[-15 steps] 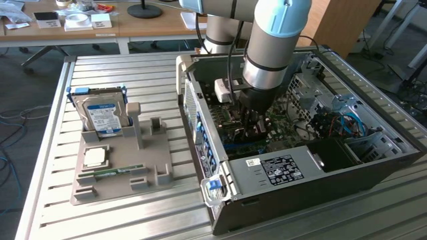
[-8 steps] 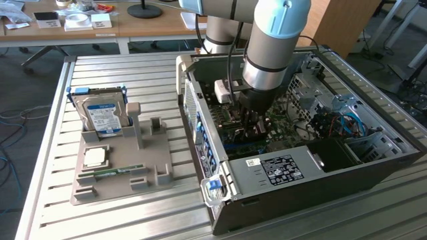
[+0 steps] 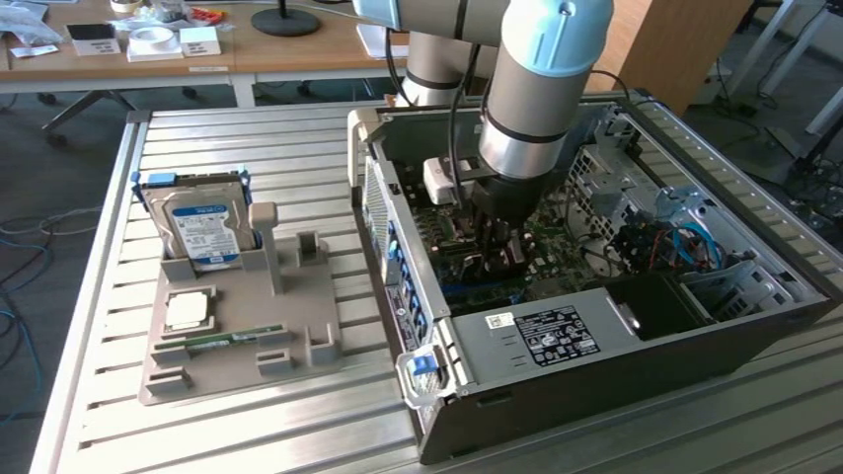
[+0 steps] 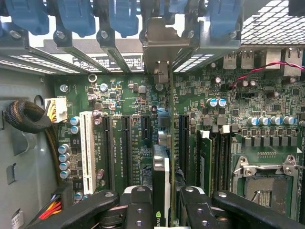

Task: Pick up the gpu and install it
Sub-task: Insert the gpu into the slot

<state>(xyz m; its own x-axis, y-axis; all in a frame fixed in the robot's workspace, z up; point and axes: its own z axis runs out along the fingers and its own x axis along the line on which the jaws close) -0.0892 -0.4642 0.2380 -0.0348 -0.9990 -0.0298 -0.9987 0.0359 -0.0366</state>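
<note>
Two black fingers [image 4: 143, 210] of the end effector [image 4: 161, 202] grip the gpu [image 4: 161, 176] edge-on at lower centre of the wrist view, its long axis running up-frame along the motherboard [image 4: 224, 109] slots toward its silver bracket [image 4: 161, 52], inside the computer case [image 3: 737, 336].

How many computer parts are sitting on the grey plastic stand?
3: a silver hard drive with blue-white label standing upright, a square silver chip before it, a narrow green memory stick nearer still. More may hide behind the drive.

Silver hard drive [image 3: 201, 229] upright in grey holder [image 3: 311, 348], RAM stick [image 3: 235, 339] flat nearby
</note>
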